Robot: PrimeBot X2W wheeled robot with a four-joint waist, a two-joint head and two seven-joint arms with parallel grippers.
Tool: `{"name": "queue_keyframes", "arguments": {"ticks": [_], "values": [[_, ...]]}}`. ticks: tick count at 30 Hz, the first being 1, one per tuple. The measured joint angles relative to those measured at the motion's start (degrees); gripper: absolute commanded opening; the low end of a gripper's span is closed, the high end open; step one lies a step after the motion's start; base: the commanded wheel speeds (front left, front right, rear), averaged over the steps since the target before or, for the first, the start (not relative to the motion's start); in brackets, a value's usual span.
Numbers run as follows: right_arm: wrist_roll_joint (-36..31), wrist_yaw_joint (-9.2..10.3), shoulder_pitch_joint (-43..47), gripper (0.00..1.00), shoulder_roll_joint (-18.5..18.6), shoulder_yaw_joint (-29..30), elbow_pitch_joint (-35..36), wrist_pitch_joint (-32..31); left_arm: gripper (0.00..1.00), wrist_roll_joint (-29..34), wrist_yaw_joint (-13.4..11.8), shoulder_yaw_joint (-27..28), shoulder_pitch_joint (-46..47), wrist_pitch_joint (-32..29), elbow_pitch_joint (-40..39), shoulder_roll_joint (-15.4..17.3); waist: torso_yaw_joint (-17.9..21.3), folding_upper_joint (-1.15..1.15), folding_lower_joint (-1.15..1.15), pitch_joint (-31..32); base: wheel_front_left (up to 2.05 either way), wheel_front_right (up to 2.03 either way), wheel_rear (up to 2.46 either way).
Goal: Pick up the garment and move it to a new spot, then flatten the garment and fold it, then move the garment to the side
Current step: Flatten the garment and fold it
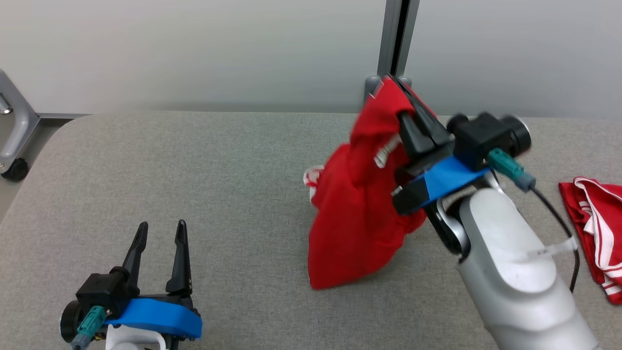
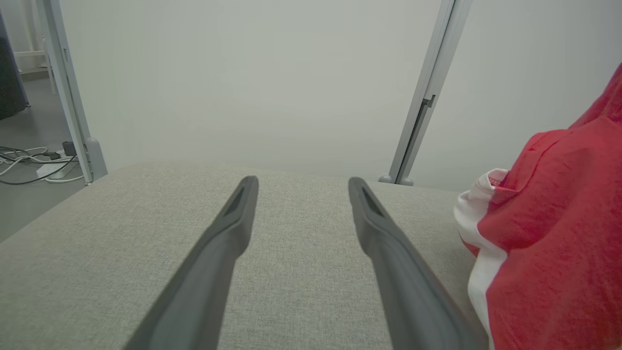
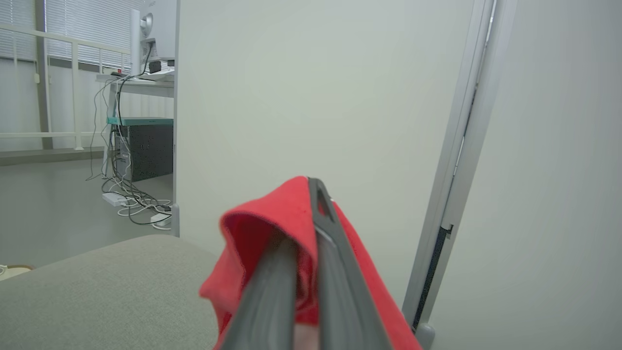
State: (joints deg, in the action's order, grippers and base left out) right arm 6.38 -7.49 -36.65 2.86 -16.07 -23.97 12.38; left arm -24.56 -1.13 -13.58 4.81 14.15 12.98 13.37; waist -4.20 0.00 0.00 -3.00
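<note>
The right end effector [image 1: 396, 86] is pinching the red garment [image 1: 357, 214] between fully closed fingers. It is gripping a fold near the top, so the cloth is hanging in a bunched drape below the fingertips, over the grey worktop [image 1: 194, 160] — whether its lowest edge is brushing the surface is not clear. The left end effector [image 1: 162, 225] is sitting wide open and empty, well apart from the garment, its fingers pointing along the worktop. A second red-and-white garment [image 1: 595, 228] is lying on the opposite side of the right end effector, near the worktop's edge. Judging from this, the pick-up is done and the first step is only partly through — setting down at a new spot, flattening, folding and moving aside are all waiting.
</note>
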Motion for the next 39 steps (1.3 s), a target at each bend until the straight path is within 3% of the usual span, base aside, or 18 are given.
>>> {"name": "queue_keyframes", "arguments": {"ticks": [6,11,20,22,23,28,32,35,39], "values": [[7.5,0.00,-7.9,0.00,0.0,-5.7,4.0,0.5,1.00,0.0,0.0,-0.2,0.1,0.1,0.0,0.1,-0.1,0.00,0.00,-0.2,0.00,0.00,0.00],[8.9,0.00,-9.8,0.00,0.9,-5.3,7.3,1.9,1.00,0.0,0.0,-0.3,0.4,0.2,-0.1,0.0,-0.4,0.00,0.00,-0.9,0.00,0.00,0.00],[6.3,0.01,5.7,0.00,6.9,2.0,-6.7,-2.6,1.00,-0.1,0.6,-0.7,1.7,0.5,0.4,-0.5,-1.1,0.00,0.00,-2.3,0.00,0.00,0.00],[5.1,0.01,8.3,0.54,7.0,4.2,-10.7,-4.7,1.00,0.0,0.7,-0.8,2.3,0.6,0.6,-0.6,-1.3,0.00,0.00,-2.5,0.00,0.00,0.00],[4.6,0.01,9.3,1.00,6.9,5.5,-12.2,-5.5,1.00,0.0,0.7,-0.9,2.4,0.6,0.7,-0.6,-1.4,0.00,0.00,-2.6,0.00,0.00,0.00],[2.3,0.01,12.3,1.00,6.4,13.0,-15.3,-9.3,1.00,0.0,0.7,-0.9,2.6,0.7,1.2,-0.7,-1.5,0.00,0.00,-2.8,0.00,0.00,0.00],[0.5,0.01,14.9,1.00,5.6,17.3,-13.3,-16.7,1.00,0.0,0.9,-0.8,2.6,0.7,1.5,-0.7,-1.6,0.00,0.00,-2.5,0.00,0.00,0.00],[0.1,0.01,16.0,1.00,4.4,19.0,-5.8,-23.5,1.00,0.0,0.9,-0.6,2.6,0.7,1.7,-0.7,-1.6,0.00,0.00,-2.2,0.00,0.00,0.00],[-0.2,0.01,17.2,1.00,3.1,18.3,9.5,-31.4,1.00,0.0,0.9,-0.6,2.5,0.8,1.5,-0.8,-1.8,0.00,0.00,-2.2,0.00,0.00,0.00]]}}
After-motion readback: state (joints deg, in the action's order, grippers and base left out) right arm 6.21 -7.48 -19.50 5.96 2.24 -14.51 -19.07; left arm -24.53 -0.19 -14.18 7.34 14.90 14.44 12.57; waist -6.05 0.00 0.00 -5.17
